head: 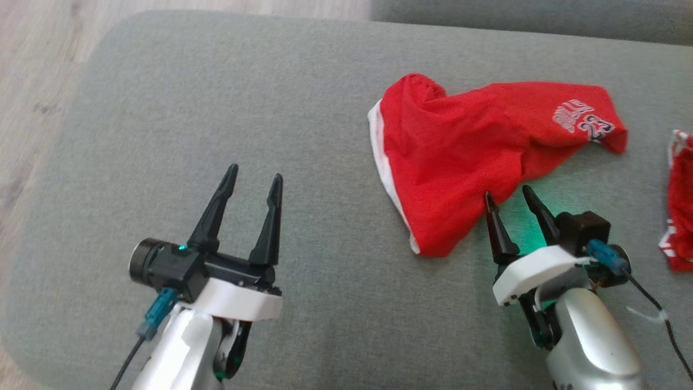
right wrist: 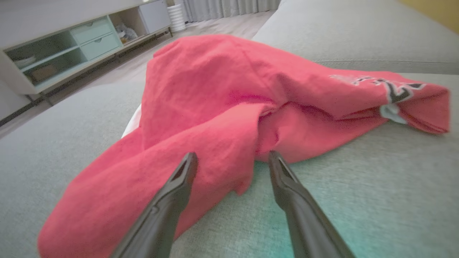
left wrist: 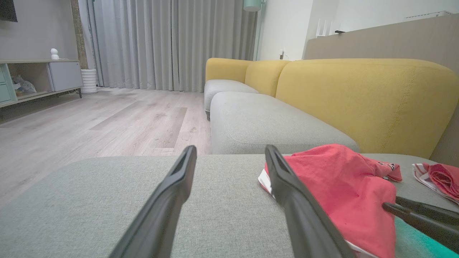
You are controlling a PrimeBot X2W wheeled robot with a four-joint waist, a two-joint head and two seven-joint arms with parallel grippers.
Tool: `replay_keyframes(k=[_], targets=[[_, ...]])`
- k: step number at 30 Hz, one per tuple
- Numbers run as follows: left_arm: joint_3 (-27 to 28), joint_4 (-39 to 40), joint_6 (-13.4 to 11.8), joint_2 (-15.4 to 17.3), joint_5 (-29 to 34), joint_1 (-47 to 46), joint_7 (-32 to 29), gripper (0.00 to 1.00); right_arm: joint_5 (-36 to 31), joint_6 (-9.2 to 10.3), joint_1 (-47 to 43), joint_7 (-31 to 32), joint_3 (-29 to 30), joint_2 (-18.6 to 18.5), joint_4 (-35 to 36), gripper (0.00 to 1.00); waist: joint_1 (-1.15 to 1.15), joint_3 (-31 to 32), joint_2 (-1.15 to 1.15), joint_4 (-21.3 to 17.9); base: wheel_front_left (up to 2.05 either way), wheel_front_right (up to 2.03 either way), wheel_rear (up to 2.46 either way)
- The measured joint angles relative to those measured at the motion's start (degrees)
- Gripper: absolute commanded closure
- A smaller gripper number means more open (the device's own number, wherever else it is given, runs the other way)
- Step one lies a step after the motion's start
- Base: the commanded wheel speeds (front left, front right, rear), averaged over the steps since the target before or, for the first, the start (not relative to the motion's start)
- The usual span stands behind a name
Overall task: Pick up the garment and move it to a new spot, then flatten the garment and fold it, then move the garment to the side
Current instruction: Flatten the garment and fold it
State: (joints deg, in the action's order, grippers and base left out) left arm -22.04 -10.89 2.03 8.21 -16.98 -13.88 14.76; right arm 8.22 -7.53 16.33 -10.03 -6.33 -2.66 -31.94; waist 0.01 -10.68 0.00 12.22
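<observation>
A red garment with white trim and a "23" print lies crumpled on the grey cushion, right of centre. My right gripper is open, its fingertips at the garment's near edge; in the right wrist view the cloth lies just beyond and partly between the fingers of that gripper, with nothing held. My left gripper stands open over bare cushion, well to the left of the garment. In the left wrist view the garment lies to the right of my left gripper.
A second red and white cloth lies at the cushion's right edge. Wooden floor runs past the cushion's left edge. A yellow-backed sofa and another grey cushion stand beyond. A low cabinet lines the wall.
</observation>
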Motion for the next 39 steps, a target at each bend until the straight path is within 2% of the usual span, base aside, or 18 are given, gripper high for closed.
replay_keyframes(k=[4, 10, 11, 12, 13, 17, 23, 26, 30, 35, 36, 37, 39], targets=[[0.6, -0.2, 0.7, -1.2, 1.0, -0.3, 0.0, 0.0, -2.4, 0.0, 3.0, 1.5, 0.6, -0.1, -5.7, 0.0, 0.0, -1.1, 0.0, 1.3, 0.0, 0.0, 0.0], [1.9, -1.0, 1.6, -2.1, 2.0, -0.4, 0.0, 0.0, -2.2, 0.0, 7.5, 2.1, -2.1, -0.3, -11.6, 0.0, 0.0, -2.1, 0.0, 2.1, 0.0, 0.0, 0.0], [2.1, -1.1, 1.9, -2.2, 2.0, -0.4, 0.0, 0.0, -2.2, 0.0, 8.2, 2.2, -2.6, -0.4, -12.3, 0.09, 0.0, -2.1, 0.0, 2.0, 0.0, 0.0, 0.0], [2.3, -1.1, 2.1, -2.3, 2.1, -0.4, 0.0, 0.0, -2.2, 0.0, 8.7, 2.3, -3.0, -0.4, -12.9, 0.72, 0.0, -2.0, 0.0, 1.9, 0.0, 0.0, 0.0], [2.5, -1.2, 2.1, -2.4, 2.4, -0.4, 0.0, 0.0, -2.2, 0.0, 9.1, 2.3, -3.3, -0.4, -13.4, 1.0, 0.0, -1.9, 0.0, 1.8, 0.0, 0.0, 0.0], [3.5, -1.4, 2.4, -3.0, 2.9, -0.4, 0.0, 0.0, -2.2, 0.0, 9.2, 1.3, -3.1, -0.3, -14.8, 1.0, 0.0, -1.3, 0.0, 0.7, 0.0, 0.0, 0.0], [4.2, -1.8, 3.1, -3.3, 3.4, 0.1, 0.0, 0.0, -5.6, 0.0, 7.4, -0.1, 2.2, -0.4, -14.1, 1.0, 0.0, 0.5, 0.0, -2.1, 0.0, 0.0, 0.0], [4.5, -1.9, 3.1, -3.5, 3.5, 0.5, 0.0, 0.0, -10.5, 0.0, 4.9, 0.6, 6.2, -0.4, -11.5, 1.0, 0.0, 1.7, 0.0, -3.7, 0.0, 0.0, 0.0], [4.7, -1.9, 3.5, -3.8, 4.0, 1.6, 0.0, 0.0, -16.2, 0.0, 1.2, 4.6, 10.1, -1.2, -6.1, 1.0, -0.01, 3.4, 0.0, -5.7, 0.0, 0.0, 0.0], [4.7, -2.0, 3.5, -4.3, 4.0, 2.2, 0.0, 0.0, -19.8, 0.0, -1.2, 9.8, 14.2, -3.6, 1.1, 1.0, -0.01, 4.6, 0.0, -7.5, 0.0, 0.0, 0.0], [4.7, -2.0, 3.6, -4.4, 4.0, 2.2, 0.0, 0.0, -20.6, -0.01, -1.5, 10.4, 14.9, -4.2, 2.4, 0.76, -0.01, 4.6, 0.0, -7.6, 0.0, 0.0, 0.0], [4.7, -2.0, 3.6, -4.4, 4.0, 2.2, 0.0, 0.0, -20.6, -0.01, -1.5, 10.4, 14.9, -4.2, 2.4, 0.0, -0.01, 4.6, 0.0, -7.6, 0.0, 0.0, 0.0], [4.6, -2.0, 3.6, -4.5, 4.0, 2.2, 0.0, 0.0, -22.5, 0.0, -1.9, 11.0, 16.8, -4.7, 5.3, 0.0, -0.01, 4.4, 0.0, -7.8, 0.0, 0.0, 0.0]])
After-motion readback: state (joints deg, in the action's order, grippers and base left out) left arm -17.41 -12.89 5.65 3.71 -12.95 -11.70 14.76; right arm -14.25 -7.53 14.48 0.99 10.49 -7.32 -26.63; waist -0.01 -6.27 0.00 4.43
